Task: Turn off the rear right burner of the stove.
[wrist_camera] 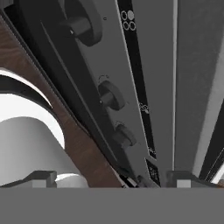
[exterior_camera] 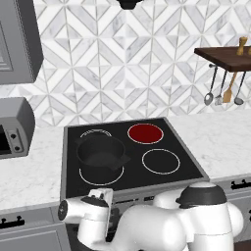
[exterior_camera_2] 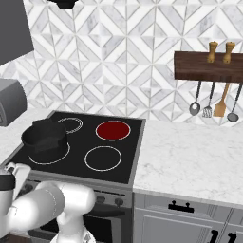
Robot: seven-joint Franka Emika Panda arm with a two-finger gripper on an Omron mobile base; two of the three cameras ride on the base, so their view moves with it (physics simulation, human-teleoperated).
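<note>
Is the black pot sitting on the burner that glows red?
No. In the left base view the black pot sits on the front left zone of the stove, while the rear right burner glows red with nothing on it.

1. Round flat rear right burner [exterior_camera: 145, 133] glows solid red on the black glass stove top [exterior_camera: 188, 159].
2. Other burner zones are black with white outlines.
3. Dark round cooking pot [exterior_camera: 100, 154].
4. White-grey diamond-patterned tile backsplash [exterior_camera: 122, 63].
5. White marble-veined stone counter [exterior_camera_2: 190, 152].
6. Dark brown wooden wall shelf [exterior_camera_2: 208, 66].
</note>
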